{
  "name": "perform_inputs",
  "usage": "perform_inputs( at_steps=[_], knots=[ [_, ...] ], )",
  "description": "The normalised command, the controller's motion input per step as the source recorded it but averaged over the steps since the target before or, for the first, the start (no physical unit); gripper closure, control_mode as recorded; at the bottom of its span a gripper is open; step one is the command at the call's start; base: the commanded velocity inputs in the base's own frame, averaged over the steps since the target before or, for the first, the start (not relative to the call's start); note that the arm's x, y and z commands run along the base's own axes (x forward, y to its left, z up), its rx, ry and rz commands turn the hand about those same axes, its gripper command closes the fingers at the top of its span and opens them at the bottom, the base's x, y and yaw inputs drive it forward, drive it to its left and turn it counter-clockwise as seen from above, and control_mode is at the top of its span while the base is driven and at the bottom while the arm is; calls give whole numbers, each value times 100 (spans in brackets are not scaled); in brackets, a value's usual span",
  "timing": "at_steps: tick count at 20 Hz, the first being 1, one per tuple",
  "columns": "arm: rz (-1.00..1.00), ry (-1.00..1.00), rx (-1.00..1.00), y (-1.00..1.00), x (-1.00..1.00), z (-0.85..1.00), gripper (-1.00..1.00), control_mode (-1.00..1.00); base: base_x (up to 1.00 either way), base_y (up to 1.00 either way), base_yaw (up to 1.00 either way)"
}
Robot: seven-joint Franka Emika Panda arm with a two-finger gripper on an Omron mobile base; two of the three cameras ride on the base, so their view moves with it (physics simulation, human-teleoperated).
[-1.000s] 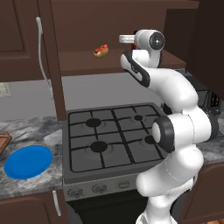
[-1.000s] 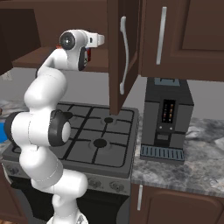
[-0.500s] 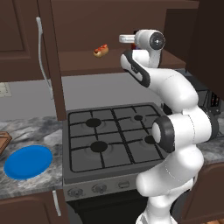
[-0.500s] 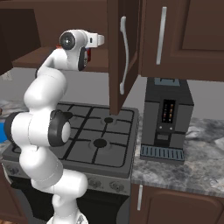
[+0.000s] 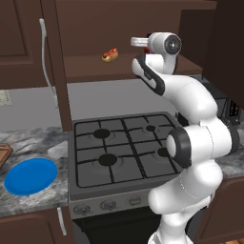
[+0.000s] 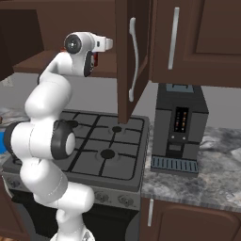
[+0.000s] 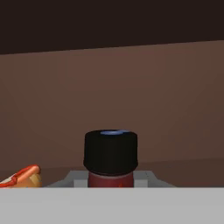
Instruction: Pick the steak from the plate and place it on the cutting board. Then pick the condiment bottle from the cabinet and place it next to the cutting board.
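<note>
The condiment bottle (image 7: 110,153), dark red with a black cap, stands on the inner shelf of the open cabinet (image 5: 95,66). My gripper (image 7: 110,179) is shut on it, a grey finger (image 7: 78,178) pressed against each side below the cap. A sliver of the red bottle (image 6: 94,60) peeks out beside my hand in the right base view. Down on the counter at the far left lies the blue plate (image 5: 30,176), bare on top. A corner of the wooden cutting board (image 5: 4,155) sits just behind it. The steak is out of view.
A hot dog in a bun (image 5: 109,55) lies on the same shelf, left of the bottle. The open cabinet door (image 6: 129,56) hangs to the arm's right. Below is the gas stove (image 5: 124,147), with a coffee machine (image 6: 179,127) on the right counter.
The jaws have closed from wide open onto the bottle. The arm has shifted slightly, and the base has kept its place.
</note>
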Motion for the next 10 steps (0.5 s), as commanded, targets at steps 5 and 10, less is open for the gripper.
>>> perform_inputs(
  at_steps=[5,10],
  knots=[
    [0,0,2,-5,-21,1,100,-100,0,0,0],
    [2,2,0,0,-25,16,100,-100,0,0,0]
  ],
)
